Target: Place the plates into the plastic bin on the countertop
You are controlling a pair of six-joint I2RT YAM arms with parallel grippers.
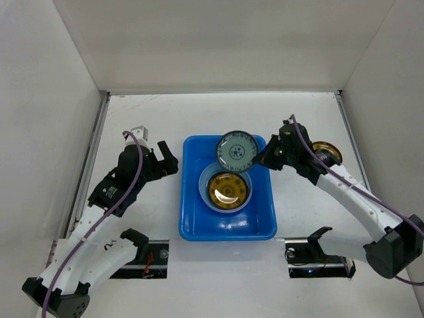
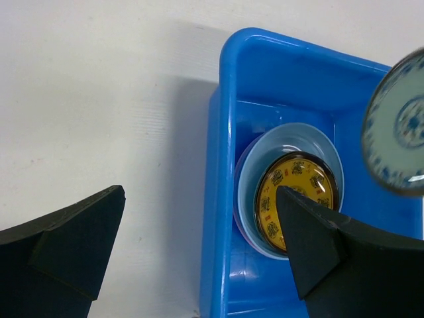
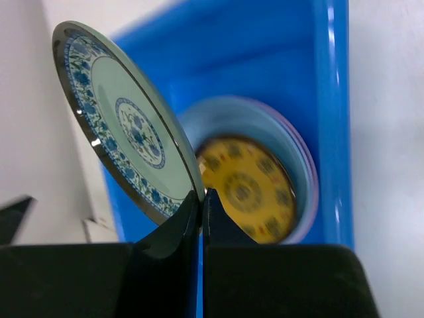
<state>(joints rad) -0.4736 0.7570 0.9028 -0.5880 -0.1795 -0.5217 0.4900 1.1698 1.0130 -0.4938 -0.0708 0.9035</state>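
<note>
Plates are going into the blue plastic bin (image 1: 192,232), and right now the right gripper (image 1: 265,158) has one: a grey-teal patterned plate (image 1: 236,151), pinched by its rim. On the right wrist camera the gripper (image 3: 201,199) is pressed tight on the plate's lower edge, and the plate (image 3: 126,126) rises tilted above the fingers, its blue floral face turned up toward the camera. From above, the plate hangs just off the gripper's tips, over the far end of the bin and overlapping its far rim.

Below and nearer than that gripper a stack sits inside the bin. A yellow-gold patterned plate (image 1: 230,187) lies on top, nested in a light blue plate (image 1: 207,192), and a lilac plate (image 3: 311,192) peeks out at the stack's edge.

The left gripper (image 1: 156,149) hovers over the table (image 1: 132,119), just outside the bin's left wall. Its fingers (image 2: 79,245) are spread wide with nothing between them. On its wrist view the stack shows past its right finger.

Behind the right gripper, by the arm's wrist, a second yellow-gold plate (image 1: 328,151) rests on the table, partly hidden by the arm.
</note>
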